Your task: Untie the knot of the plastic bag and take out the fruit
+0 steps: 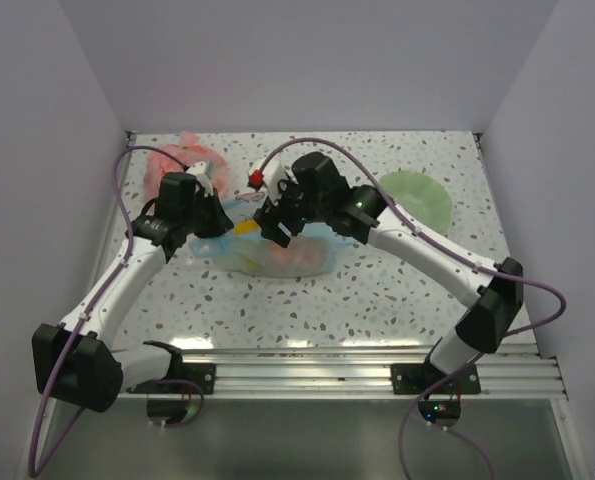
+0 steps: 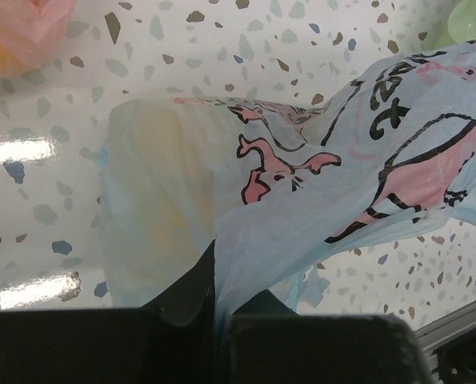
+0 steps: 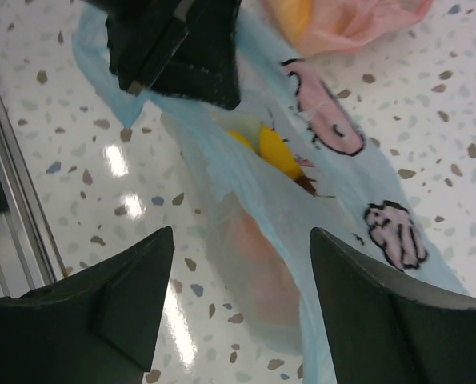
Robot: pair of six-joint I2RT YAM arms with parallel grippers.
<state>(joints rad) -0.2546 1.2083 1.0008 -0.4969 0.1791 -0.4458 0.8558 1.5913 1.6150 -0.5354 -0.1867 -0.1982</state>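
Left gripper (image 2: 214,282) is clamped on a fold of the plastic bag (image 2: 318,208), which is spread out near the pink bag (image 1: 182,157). Right gripper (image 3: 242,234) is held wide open, with yellow fruit (image 3: 278,152) seen through the plastic.

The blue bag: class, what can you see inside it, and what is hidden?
Through the blue bag, a yellow fruit and a peach-coloured fruit show. Crumpled, printed plastic covers the rest, so any other fruit cannot be counted.
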